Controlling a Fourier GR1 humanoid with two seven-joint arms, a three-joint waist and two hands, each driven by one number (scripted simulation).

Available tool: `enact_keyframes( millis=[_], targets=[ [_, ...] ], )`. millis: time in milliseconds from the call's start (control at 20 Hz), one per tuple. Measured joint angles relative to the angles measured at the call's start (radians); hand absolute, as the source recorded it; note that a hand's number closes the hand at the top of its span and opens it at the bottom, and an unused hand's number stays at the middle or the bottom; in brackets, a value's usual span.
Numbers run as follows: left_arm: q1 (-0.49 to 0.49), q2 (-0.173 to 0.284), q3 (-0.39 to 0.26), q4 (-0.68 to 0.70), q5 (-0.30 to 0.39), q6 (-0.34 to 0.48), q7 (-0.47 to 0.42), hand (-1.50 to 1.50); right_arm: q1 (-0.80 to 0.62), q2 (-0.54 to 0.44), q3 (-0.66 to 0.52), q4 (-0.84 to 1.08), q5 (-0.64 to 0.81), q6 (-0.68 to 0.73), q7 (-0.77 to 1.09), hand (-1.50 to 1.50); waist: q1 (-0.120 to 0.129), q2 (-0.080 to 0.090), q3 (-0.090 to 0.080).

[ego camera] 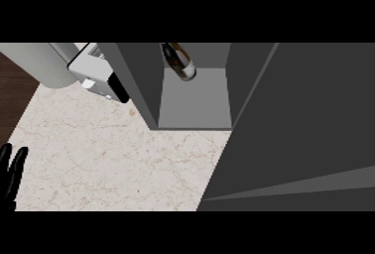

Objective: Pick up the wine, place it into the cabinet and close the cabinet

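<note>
Dark glass wine bottle (179, 60) stands on grey cabinet (194, 106) shelf, door (300, 124) swung open at right over speckled marble counter (110, 154); left hand (10, 171) rests straight-fingered at counter's left edge.

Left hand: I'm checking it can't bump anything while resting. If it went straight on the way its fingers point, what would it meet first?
The left hand points up the view's left edge. The counter ahead looks free; the first thing in line seems to be the grey cylinder, though depth is unclear.
</note>
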Motion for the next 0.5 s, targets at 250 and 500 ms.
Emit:
enact_keyframes(
  millis=[250, 500],
  targets=[
    [0.024, 0.024, 0.073, 0.012, 0.038, -0.066, 0.013, -1.5, -0.028, -0.05, 0.042, -0.011, 0.074, -0.125, -0.008, 1.5, 0.001, -0.001, -0.001],
    [0.028, 0.046, 0.134, 0.043, 0.071, -0.132, 0.024, -1.5, -0.113, -0.048, 0.103, 0.024, 0.137, -0.246, -0.032, 1.5, 0.005, -0.001, -0.002]
  ],
)
